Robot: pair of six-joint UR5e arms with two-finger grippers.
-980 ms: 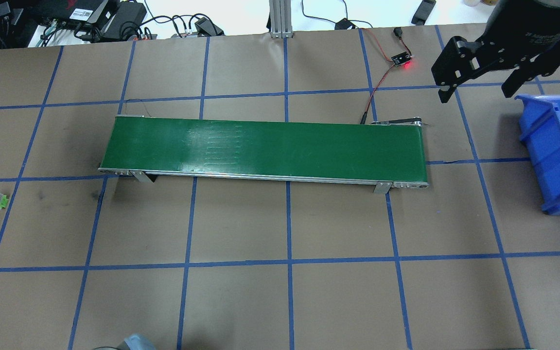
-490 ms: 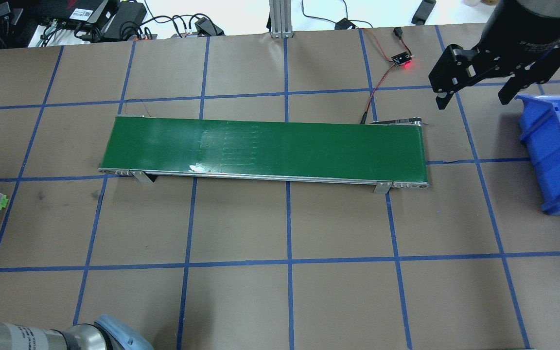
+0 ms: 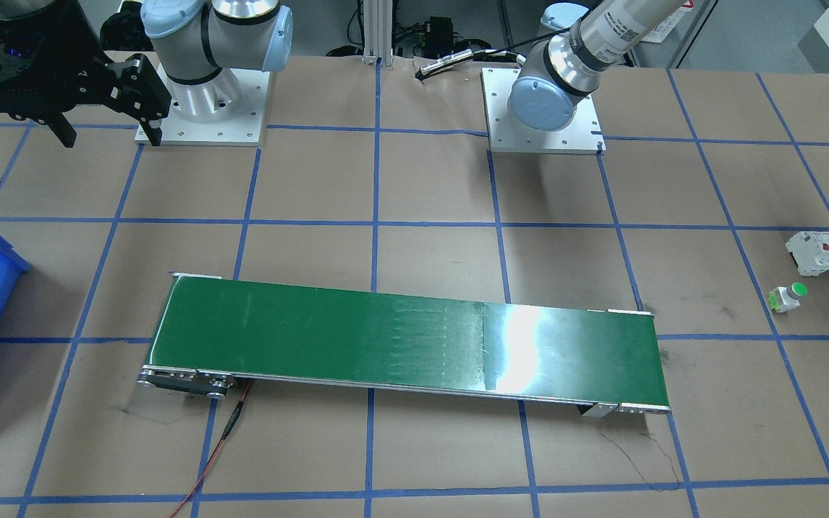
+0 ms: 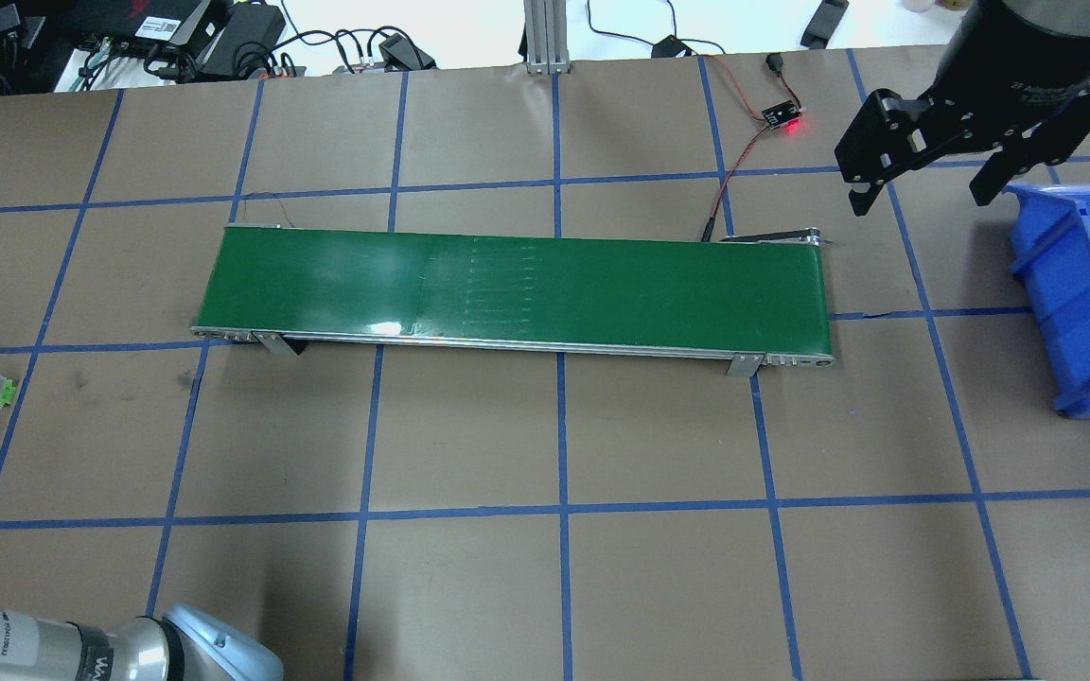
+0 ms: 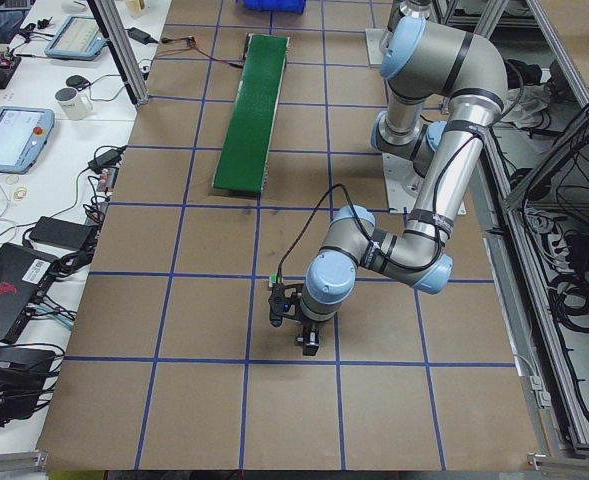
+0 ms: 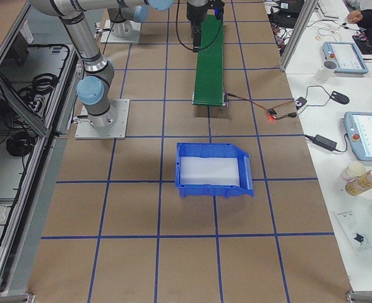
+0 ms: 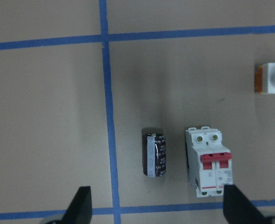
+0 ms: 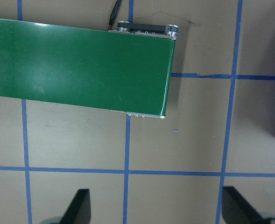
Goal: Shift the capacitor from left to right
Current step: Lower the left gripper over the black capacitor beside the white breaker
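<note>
The capacitor (image 7: 155, 154), a small dark cylinder with pale markings, lies on its side on the brown table, shown in the left wrist view just right of a blue tape line. My left gripper (image 7: 158, 207) hangs open and empty right above it, one fingertip on each side; the exterior left view shows it (image 5: 294, 320) hovering over the table. My right gripper (image 4: 923, 180) is open and empty, high above the table beyond the right end of the green belt (image 4: 517, 288). It also shows in the front view (image 3: 107, 133).
A white breaker with red switches (image 7: 209, 161) lies close beside the capacitor. A white button with a green cap (image 7: 272, 79) sits farther off. A blue bin (image 4: 1075, 293) stands at the right edge. A red-lit sensor board (image 4: 782, 118) with wires sits behind the belt.
My left arm's elbow has come into the overhead view at the bottom left. The marks on the belt have drifted to the right. My right gripper has shifted slightly.
</note>
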